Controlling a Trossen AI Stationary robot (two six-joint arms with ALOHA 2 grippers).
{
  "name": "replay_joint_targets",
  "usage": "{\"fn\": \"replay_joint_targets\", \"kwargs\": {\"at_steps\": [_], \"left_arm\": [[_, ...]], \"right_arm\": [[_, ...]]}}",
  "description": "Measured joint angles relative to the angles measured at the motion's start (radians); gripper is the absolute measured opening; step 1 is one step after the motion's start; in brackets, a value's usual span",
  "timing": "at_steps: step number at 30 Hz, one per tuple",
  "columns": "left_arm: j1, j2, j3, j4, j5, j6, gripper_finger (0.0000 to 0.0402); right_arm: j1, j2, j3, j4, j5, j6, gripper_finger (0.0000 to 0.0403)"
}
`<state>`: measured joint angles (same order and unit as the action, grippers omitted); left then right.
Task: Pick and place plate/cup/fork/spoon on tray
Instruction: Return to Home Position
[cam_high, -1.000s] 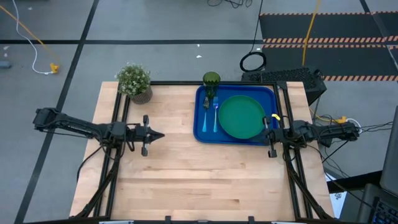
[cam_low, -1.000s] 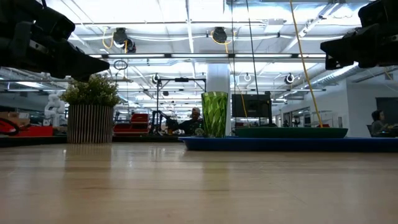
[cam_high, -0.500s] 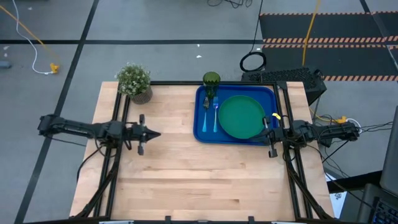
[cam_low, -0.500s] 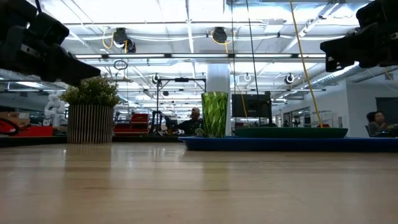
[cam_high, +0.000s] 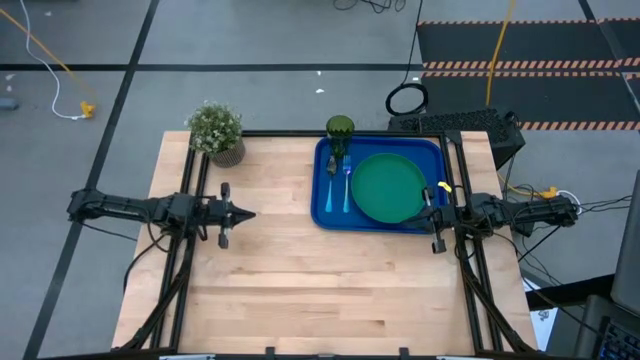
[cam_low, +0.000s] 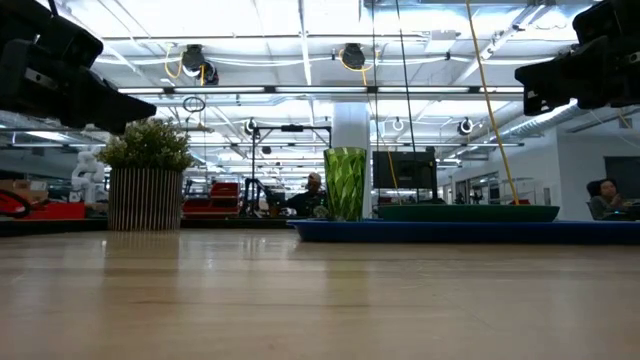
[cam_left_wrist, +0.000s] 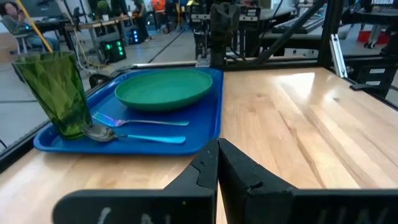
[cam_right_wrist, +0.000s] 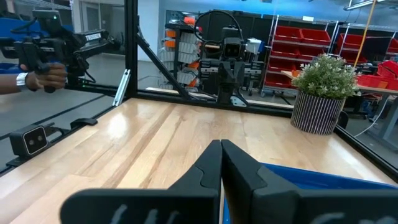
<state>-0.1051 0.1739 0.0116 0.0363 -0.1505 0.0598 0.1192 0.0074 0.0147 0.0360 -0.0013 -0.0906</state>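
The left gripper (cam_high: 248, 213) is held above the bare left half of the table (cam_high: 300, 290), its two dark fingers (cam_left_wrist: 205, 171) pressed flat together with nothing between them and nothing touched; the right gripper (cam_high: 425, 211) is held at the right edge of the tray (cam_high: 322, 205), likewise fully closed and empty, its fingers (cam_right_wrist: 214, 163) meeting in a tapered wedge. The tray is seen as a blue plastic rectangle with rounded corners and a raised rim, lying at the far right of the pale, striped wooden tabletop. Inside it the plate (cam_high: 388, 187), round, smooth and green with a shallow lip, fills the right part. The cup (cam_high: 339, 132), a translucent dark-green tumbler with a faceted, leaf-like pattern, is stood upright in the tray's far left corner. The fork (cam_left_wrist: 140, 121) and the spoon (cam_left_wrist: 130, 135), both of shiny metal with light-blue plastic handles, are laid side by side between the cup and the plate, the spoon's bowl just beside the cup's base. A small leafy plant (cam_high: 216, 128) in a ribbed, striped pot is stood at the far left corner of the table
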Motion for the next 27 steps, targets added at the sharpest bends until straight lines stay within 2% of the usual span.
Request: {"fn": "replay_joint_targets", "kwargs": {"at_steps": [27], "left_arm": [[0.0,-0.012,-0.001,0.011,0.005,0.017,0.0003]], "right_arm": [[0.0,0.0,0.0,0.003,0.0,0.0,0.0]]}}
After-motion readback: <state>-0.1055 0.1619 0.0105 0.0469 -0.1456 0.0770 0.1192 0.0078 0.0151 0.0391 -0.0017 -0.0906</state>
